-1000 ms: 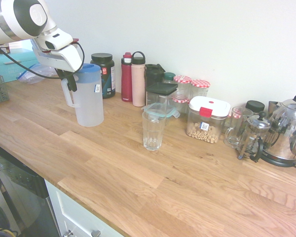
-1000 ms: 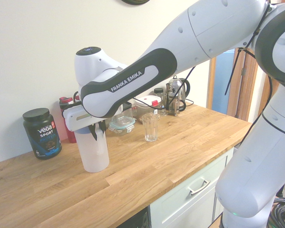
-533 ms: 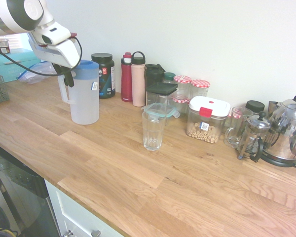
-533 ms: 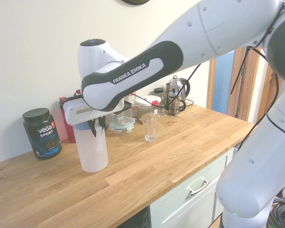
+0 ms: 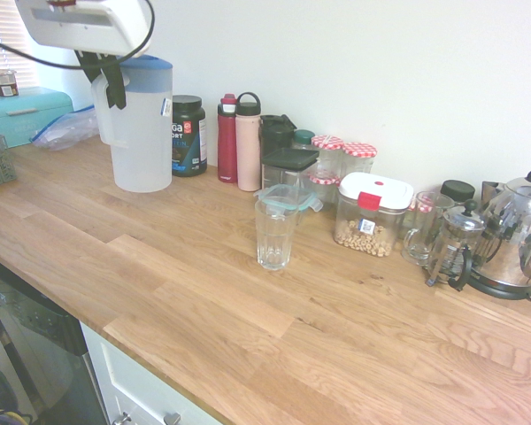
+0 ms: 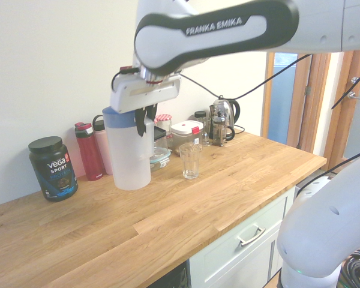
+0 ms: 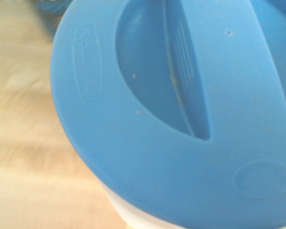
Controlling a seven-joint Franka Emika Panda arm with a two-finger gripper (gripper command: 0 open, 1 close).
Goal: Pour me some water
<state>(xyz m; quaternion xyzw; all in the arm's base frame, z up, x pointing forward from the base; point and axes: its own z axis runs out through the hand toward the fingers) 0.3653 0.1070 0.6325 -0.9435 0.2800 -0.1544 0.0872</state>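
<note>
A translucent white pitcher (image 5: 142, 133) with a blue lid (image 5: 149, 64) hangs upright above the wooden counter (image 5: 203, 292). My gripper (image 5: 106, 81) is shut on the pitcher's handle, at its side away from the glass. From the other side the pitcher (image 6: 129, 153) is clear of the counter, with the gripper (image 6: 145, 120) at its handle. The blue lid (image 7: 181, 119) fills the wrist view. An empty clear glass (image 5: 274, 234) stands on the counter to the right of the pitcher; it shows again as the glass (image 6: 191, 160).
Along the wall stand a black tub (image 5: 188, 133), a red bottle (image 5: 227, 139), a pink bottle (image 5: 248, 142), jars with checked lids (image 5: 358, 159), a food box with a white lid (image 5: 373, 212), a French press (image 5: 458, 243) and a steel kettle (image 5: 518, 232).
The gripper has lifted the pitcher off the counter. It now hangs higher and further out from the wall, still upright. The glass has not moved.
</note>
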